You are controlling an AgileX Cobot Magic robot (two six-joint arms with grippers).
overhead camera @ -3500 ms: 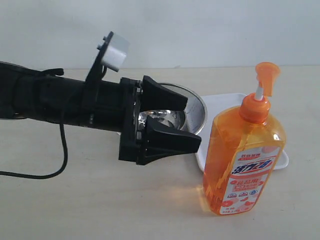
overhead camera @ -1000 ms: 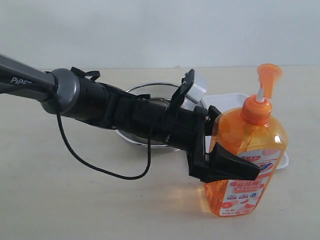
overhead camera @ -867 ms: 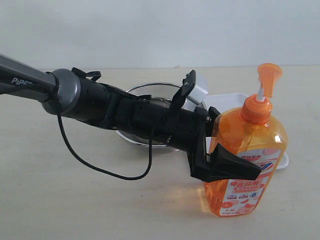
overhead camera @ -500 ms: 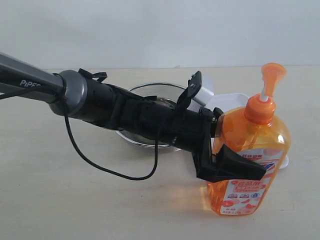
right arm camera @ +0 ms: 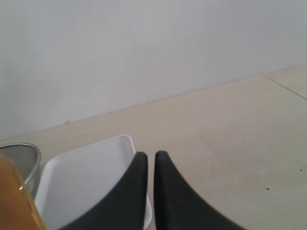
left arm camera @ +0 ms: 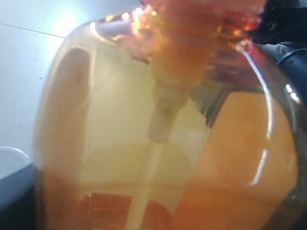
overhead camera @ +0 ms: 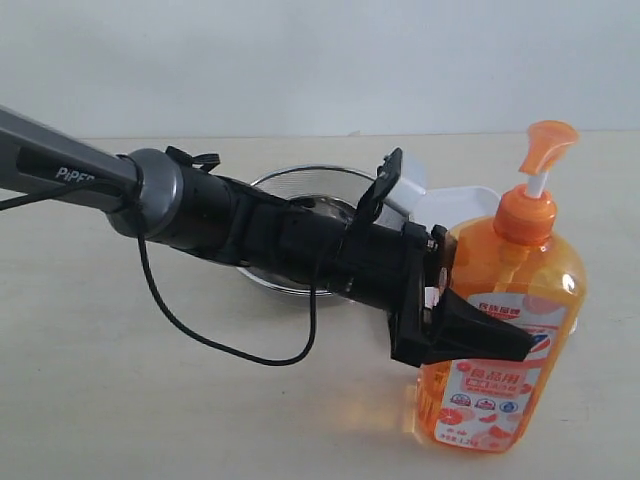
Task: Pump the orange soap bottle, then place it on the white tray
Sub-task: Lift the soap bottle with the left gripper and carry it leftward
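**Exterior view: bottle not yet clamped, tray waiting**

The left gripper (overhead camera: 500, 310) is closing around the tall clear orange plastic soap bottle (overhead camera: 525, 265), which is standing on the table (overhead camera: 150, 400) beside the flat white plastic tray (overhead camera: 462, 198). Placing is not yet done. The right gripper (right arm camera: 147, 156) is pinching nothing, jaws together.

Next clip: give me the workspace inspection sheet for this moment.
Surface: pale beige table.
Job's things: orange soap bottle upright, pump head raised, not on the white tray behind it.
Clutter: steel bowl beside the tray.
Grippers: left gripper closing around the bottle's body; right gripper shut, holding nothing.
Cables: black cable loops below the left arm.
Surroundings: plain white wall.
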